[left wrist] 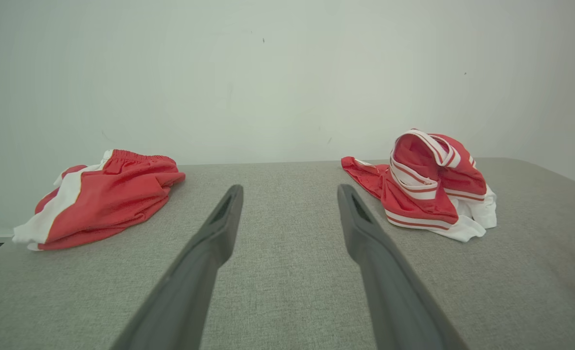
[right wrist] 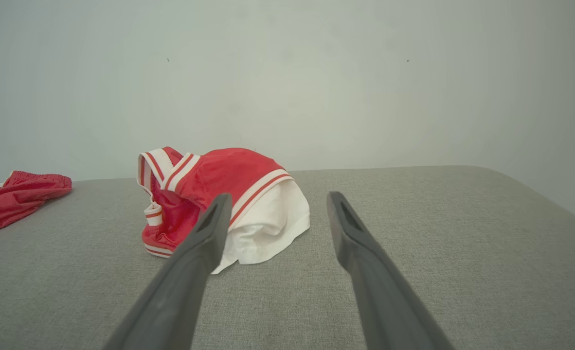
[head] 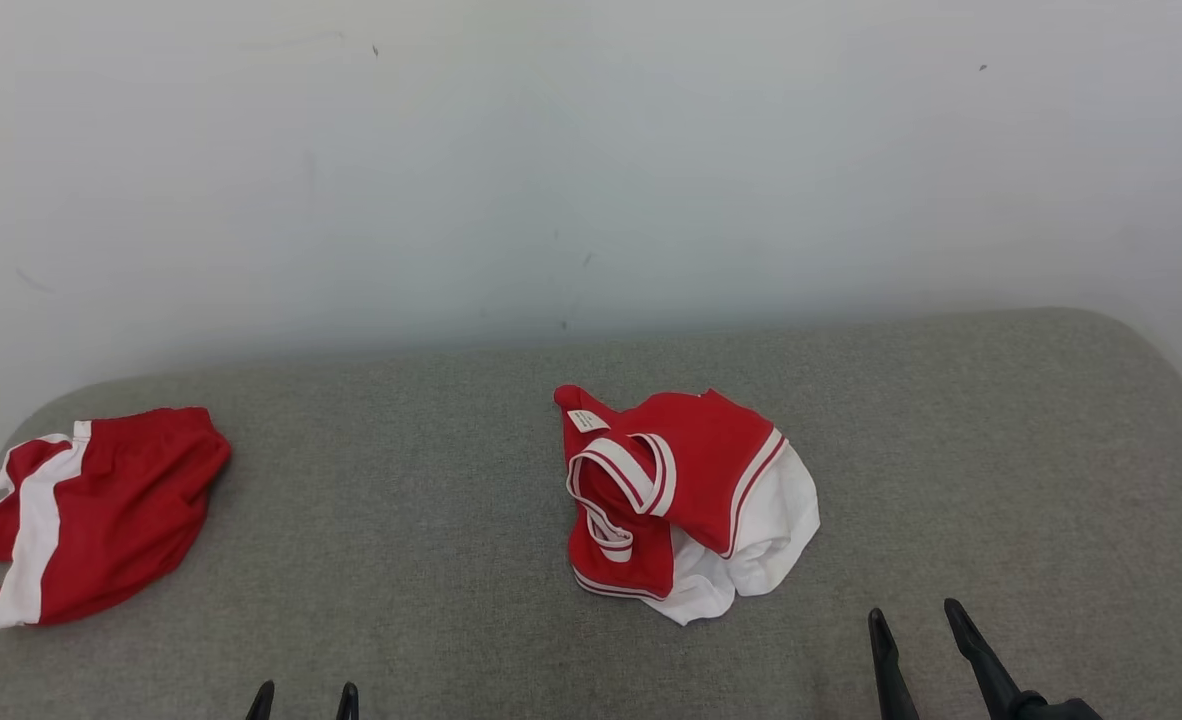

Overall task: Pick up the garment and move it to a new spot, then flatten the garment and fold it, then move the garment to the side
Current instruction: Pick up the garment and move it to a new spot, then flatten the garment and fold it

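Presently, in the head view, the garment [head: 686, 500] lies crumpled mid-tabletop [head: 431, 560], untouched. The right gripper [head: 914, 612] stands near its white hem, the left gripper [head: 304, 702] farther off, and the red shorts [head: 101, 515] lie well apart at the left.

Left wrist view: jaws apart and empty, garment [left wrist: 423, 194] ahead and to their right.

Right wrist view: jaws apart and empty, garment [right wrist: 229, 180] just beyond them, toward that view's left.

Judgement: pick-up not yet begun. Recommend grasping a raised red fold at the heap's crest, not the loose white hem, and closing fully before lifting.
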### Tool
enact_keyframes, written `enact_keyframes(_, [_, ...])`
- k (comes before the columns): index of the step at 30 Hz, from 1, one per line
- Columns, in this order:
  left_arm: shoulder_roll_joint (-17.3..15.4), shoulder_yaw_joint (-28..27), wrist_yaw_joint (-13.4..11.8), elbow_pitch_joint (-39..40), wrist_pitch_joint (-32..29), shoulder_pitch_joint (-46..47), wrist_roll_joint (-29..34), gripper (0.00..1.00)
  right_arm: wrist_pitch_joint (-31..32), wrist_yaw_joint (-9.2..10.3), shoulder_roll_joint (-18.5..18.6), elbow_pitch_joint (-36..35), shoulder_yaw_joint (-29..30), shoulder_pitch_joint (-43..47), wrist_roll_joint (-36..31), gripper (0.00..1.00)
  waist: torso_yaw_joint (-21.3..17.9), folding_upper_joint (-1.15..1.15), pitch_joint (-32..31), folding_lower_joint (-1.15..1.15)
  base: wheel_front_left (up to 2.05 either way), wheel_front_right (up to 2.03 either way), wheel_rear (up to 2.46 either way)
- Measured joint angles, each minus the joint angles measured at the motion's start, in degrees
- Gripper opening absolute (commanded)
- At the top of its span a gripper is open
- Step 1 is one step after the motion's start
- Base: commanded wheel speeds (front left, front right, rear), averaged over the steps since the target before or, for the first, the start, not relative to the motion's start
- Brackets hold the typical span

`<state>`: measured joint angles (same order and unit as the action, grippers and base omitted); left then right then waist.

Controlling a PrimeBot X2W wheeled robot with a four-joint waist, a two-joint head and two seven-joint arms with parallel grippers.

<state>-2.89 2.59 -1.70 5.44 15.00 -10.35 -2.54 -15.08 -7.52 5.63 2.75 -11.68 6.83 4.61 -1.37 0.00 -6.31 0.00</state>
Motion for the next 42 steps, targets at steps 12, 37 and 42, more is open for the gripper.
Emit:
enact_keyframes(12, [0.0, 0.63, -1.14, -0.15, 0.0, 0.14, 0.26, 1.0, 0.0, 0.0, -0.16, 0.02, 0.25, 0.35, -0.45, 1.0, 0.57, 0.01, -0.26, 0.0, 0.0, 0.0, 0.0])
enact_keyframes(37, [0.04, 13.57, 2.8, -8.46, 0.0, 10.6, -5.89, 1.0, 0.0, 0.0, -0.22, -1.26, 0.76, -2.16, -1.09, 1.0, -2.49, 0.01, 4.62, 0.0, 0.0, 0.0, 0.0])
enact_keyframes(42, [0.05, 18.81, 4.66, -14.03, 0.0, 14.86, -9.84, 1.0, 0.0, 0.0, -0.21, -1.33, 0.66, -2.92, -1.49, 1.0, -3.75, 0.01, 6.85, 0.01, 0.0, 0.0, 0.0])
